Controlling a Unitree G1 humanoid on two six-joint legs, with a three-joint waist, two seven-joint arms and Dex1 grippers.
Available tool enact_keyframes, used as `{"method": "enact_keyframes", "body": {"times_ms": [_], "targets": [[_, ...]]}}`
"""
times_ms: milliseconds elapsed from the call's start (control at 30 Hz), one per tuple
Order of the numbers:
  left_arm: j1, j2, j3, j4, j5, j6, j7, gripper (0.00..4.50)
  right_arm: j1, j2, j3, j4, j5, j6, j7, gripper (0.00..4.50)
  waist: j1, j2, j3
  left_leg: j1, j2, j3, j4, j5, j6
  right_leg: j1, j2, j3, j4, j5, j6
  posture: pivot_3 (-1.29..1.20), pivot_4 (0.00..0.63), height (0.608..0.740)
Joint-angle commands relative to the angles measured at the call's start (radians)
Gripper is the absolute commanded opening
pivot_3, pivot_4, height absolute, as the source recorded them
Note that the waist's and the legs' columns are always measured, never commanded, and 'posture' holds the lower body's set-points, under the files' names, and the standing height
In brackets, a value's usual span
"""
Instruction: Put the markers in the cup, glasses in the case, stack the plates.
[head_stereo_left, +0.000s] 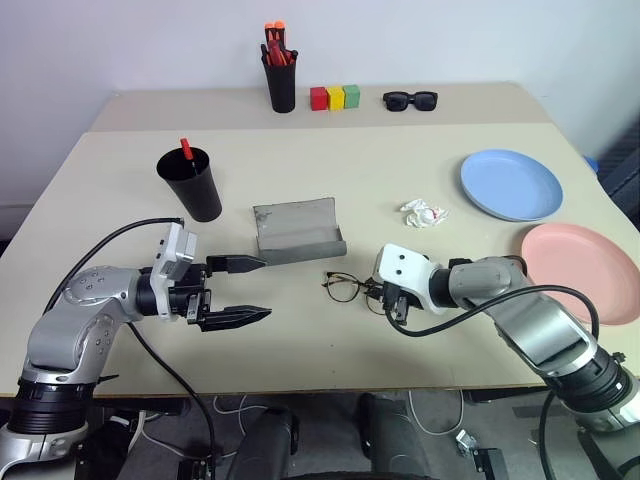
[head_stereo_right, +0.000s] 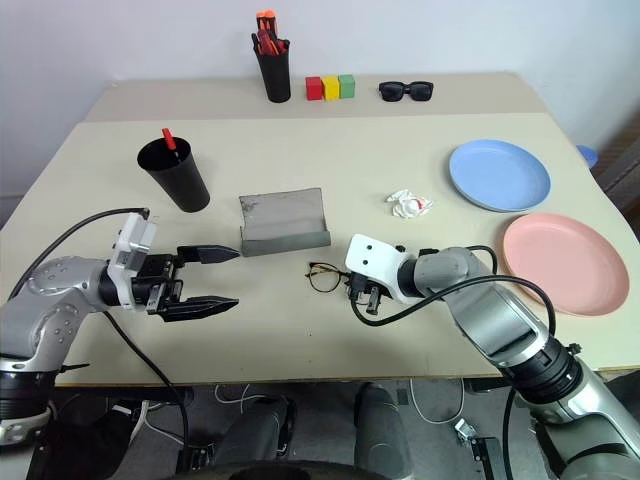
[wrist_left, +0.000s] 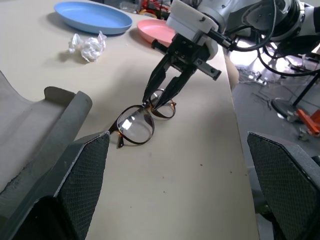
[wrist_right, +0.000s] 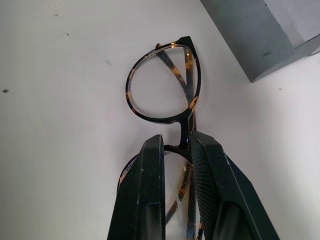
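The thin-framed glasses (head_stereo_left: 345, 287) lie on the table just in front of the open grey case (head_stereo_left: 298, 230). My right gripper (wrist_right: 176, 140) is still part open at the glasses, its fingers around the frame by the bridge on the lens farther from the case. My left gripper (head_stereo_left: 266, 288) hovers open and empty to the left of the glasses, pointing at them. At the left stands the black cup (head_stereo_left: 190, 183) with a red-capped marker (head_stereo_left: 186, 150) upright in it. The blue plate (head_stereo_left: 510, 184) and the pink plate (head_stereo_left: 580, 270) lie side by side at the right, apart.
A crumpled white wrapper (head_stereo_left: 423, 212) lies between the case and the blue plate. Along the back stand a black holder of orange-red pens (head_stereo_left: 280, 75), three coloured blocks (head_stereo_left: 334, 97) and black sunglasses (head_stereo_left: 410, 99).
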Motion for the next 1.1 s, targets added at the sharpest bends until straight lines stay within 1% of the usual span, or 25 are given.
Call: {"method": "enact_keyframes", "body": {"times_ms": [33, 67, 133, 167, 400, 500, 600, 733, 867, 1000, 1033, 1100], "targets": [[0.007, 0.011, 0.008, 0.001, -0.01, -0.029, -0.009, 4.5, -0.011, 0.007, 0.0, 0.007, -0.013, 0.005, -0.003, 0.81, 0.0, 0.0, 0.0, 0.0, 0.0, 0.0, 0.0, 0.0, 0.0, 0.0, 0.0, 0.0, 0.0, 0.0, 0.0, 0.0, 0.15, 0.74], [0.009, 0.011, 0.007, 0.003, -0.009, -0.033, -0.01, 4.5, -0.011, 0.007, 0.004, 0.009, -0.019, 0.003, -0.003, 0.81, 0.0, 0.0, 0.0, 0.0, 0.0, 0.0, 0.0, 0.0, 0.0, 0.0, 0.0, 0.0, 0.0, 0.0, 0.0, 0.0, 0.15, 0.74], [0.013, 0.01, 0.005, 0.003, -0.007, -0.04, -0.01, 4.5, -0.012, 0.012, 0.01, 0.019, -0.03, -0.005, -0.01, 0.25, 0.0, 0.0, 0.0, 0.0, 0.0, 0.0, 0.0, 0.0, 0.0, 0.0, 0.0, 0.0, 0.0, 0.0, 0.0, 0.0, 0.15, 0.74], [0.014, 0.01, 0.004, 0.004, -0.006, -0.043, -0.01, 4.5, -0.012, 0.013, 0.012, 0.024, -0.036, -0.009, -0.012, 0.05, 0.0, 0.0, 0.0, 0.0, 0.0, 0.0, 0.0, 0.0, 0.0, 0.0, 0.0, 0.0, 0.0, 0.0, 0.0, 0.0, 0.15, 0.74], [0.014, 0.014, 0.0, 0.001, -0.008, -0.046, -0.004, 4.5, -0.016, 0.004, 0.025, 0.035, -0.064, -0.021, 0.0, 0.05, 0.001, 0.0, 0.0, 0.0, 0.0, 0.0, 0.0, 0.0, 0.0, 0.0, 0.0, 0.0, 0.0, 0.0, 0.0, 0.0, 0.15, 0.74], [0.012, 0.015, 0.0, -0.003, -0.011, -0.041, 0.0, 4.5, -0.018, 0.001, 0.008, 0.024, -0.054, -0.012, 0.01, 0.05, 0.001, 0.0, 0.0, 0.0, 0.0, 0.0, 0.0, 0.0, 0.0, 0.0, 0.0, 0.0, 0.0, 0.0, 0.0, 0.0, 0.15, 0.74], [0.009, 0.016, 0.005, -0.006, -0.02, -0.031, 0.006, 4.5, -0.035, -0.013, -0.051, -0.039, 0.015, 0.033, 0.058, 0.05, 0.001, 0.0, 0.0, 0.0, 0.0, 0.0, 0.0, 0.0, 0.0, 0.0, 0.0, 0.0, 0.0, 0.0, 0.0, 0.0, 0.15, 0.74], [-0.003, 0.018, 0.023, 0.009, -0.032, -0.023, 0.015, 4.5, -0.097, 0.004, -0.145, -0.106, 0.123, 0.112, 0.096, 0.05, -0.002, 0.0, 0.0, 0.0, 0.0, 0.0, 0.0, 0.0, 0.0, 0.0, 0.0, 0.0, 0.0, 0.0, 0.0, 0.0, 0.15, 0.74], [-0.003, 0.028, 0.044, 0.026, -0.046, -0.02, 0.027, 4.5, -0.199, 0.08, -0.186, -0.011, 0.119, 0.052, 0.032, 0.05, -0.005, 0.0, 0.0, 0.0, 0.001, 0.0, -0.001, 0.0, 0.0, -0.001, 0.0, 0.0, 0.0, 0.0, 0.0, 0.0, 0.15, 0.74], [0.006, 0.04, 0.056, 0.015, -0.063, -0.006, 0.041, 4.5, -0.266, 0.121, -0.151, 0.103, 0.065, -0.065, 0.001, 0.05, 0.0, 0.0, 0.0, -0.001, 0.0, 0.0, -0.001, 0.0, 0.0, -0.001, 0.0, 0.0, -0.001, 0.0, 0.0, 0.0, 0.15, 0.74], [0.009, 0.041, 0.06, 0.012, -0.066, -0.003, 0.046, 4.5, -0.291, 0.133, -0.131, 0.149, 0.033, -0.12, -0.01, 0.05, -0.001, 0.0, 0.0, -0.001, 0.0, 0.0, -0.001, 0.0, 0.0, -0.001, 0.0, 0.0, -0.001, 0.0, 0.0, 0.0, 0.15, 0.74], [0.017, 0.046, 0.066, 0.005, -0.067, 0.001, 0.052, 4.5, -0.347, 0.197, -0.117, 0.246, 0.004, -0.197, -0.044, 0.05, -0.004, 0.0, 0.0, -0.001, 0.0, 0.0, -0.001, 0.0, 0.0, -0.001, 0.0, 0.0, -0.001, 0.0, 0.0, 0.0, 0.15, 0.74]]}}
